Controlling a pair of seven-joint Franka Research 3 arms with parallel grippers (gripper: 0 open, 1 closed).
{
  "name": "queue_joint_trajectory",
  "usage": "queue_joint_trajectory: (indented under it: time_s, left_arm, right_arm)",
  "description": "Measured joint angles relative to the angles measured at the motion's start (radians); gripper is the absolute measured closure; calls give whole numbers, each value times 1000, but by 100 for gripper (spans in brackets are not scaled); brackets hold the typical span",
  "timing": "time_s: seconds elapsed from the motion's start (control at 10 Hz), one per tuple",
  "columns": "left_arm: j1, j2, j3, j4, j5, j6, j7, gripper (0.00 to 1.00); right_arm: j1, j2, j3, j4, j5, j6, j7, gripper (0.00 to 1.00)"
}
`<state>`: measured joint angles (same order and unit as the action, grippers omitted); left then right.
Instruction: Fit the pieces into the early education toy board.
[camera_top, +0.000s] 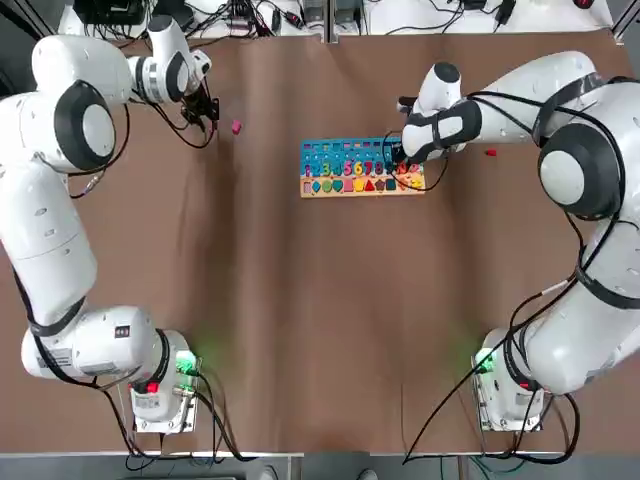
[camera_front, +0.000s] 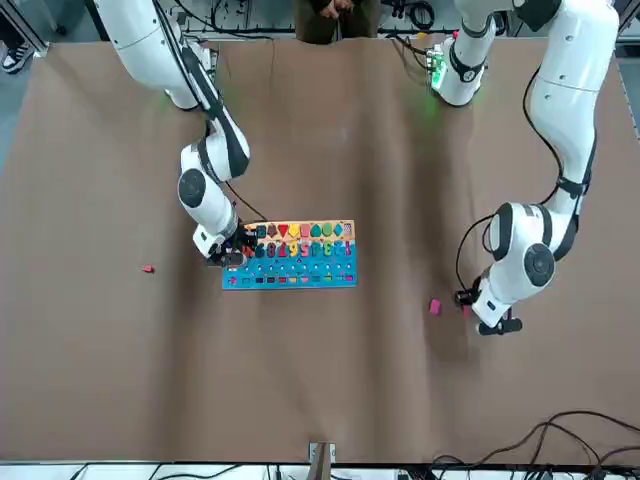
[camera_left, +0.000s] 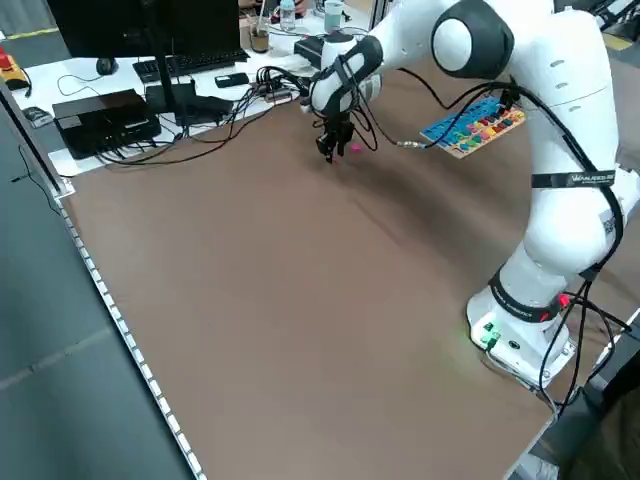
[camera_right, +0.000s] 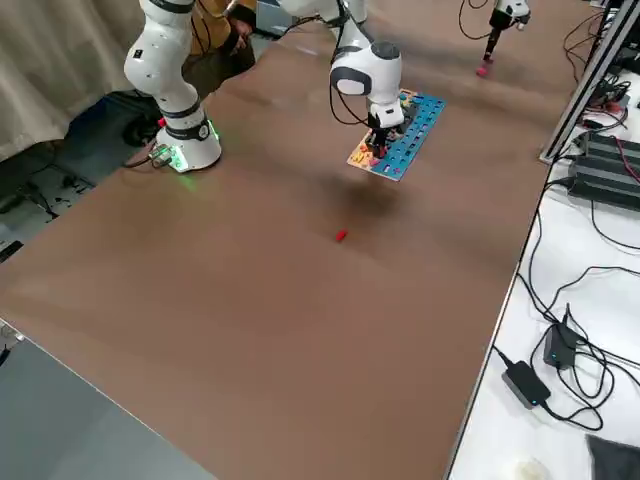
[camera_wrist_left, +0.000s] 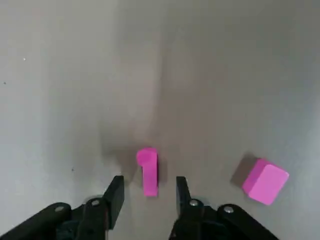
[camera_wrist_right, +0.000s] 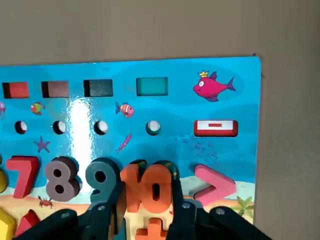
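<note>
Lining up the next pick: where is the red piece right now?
In the top view the red piece lies on the bare table on the robot's right, beyond the board's right end, under the right arm.

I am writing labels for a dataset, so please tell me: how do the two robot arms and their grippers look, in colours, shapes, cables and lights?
Both arms are glossy white with rounded links and dark grey joint rings. Black cables run loosely along each arm. The left gripper and the right gripper each have two black fingers. Each base carries a green light, and a red one shows beside it on the left arm's base.

Brown table (camera_top: 300, 320) carries toy board (camera_top: 345, 152) and pieces (camera_top: 236, 127).
</note>
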<state>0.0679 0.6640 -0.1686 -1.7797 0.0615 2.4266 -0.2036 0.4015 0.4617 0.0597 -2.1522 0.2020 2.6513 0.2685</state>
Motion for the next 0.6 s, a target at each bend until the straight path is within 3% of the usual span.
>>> queue_joint_trajectory:
  time_s: [0.6]
  left_arm:
    - [0, 0, 1, 0, 0, 1, -2, 56]
  right_arm:
    - [-1, 0, -4, 5, 0, -18, -9, 60]
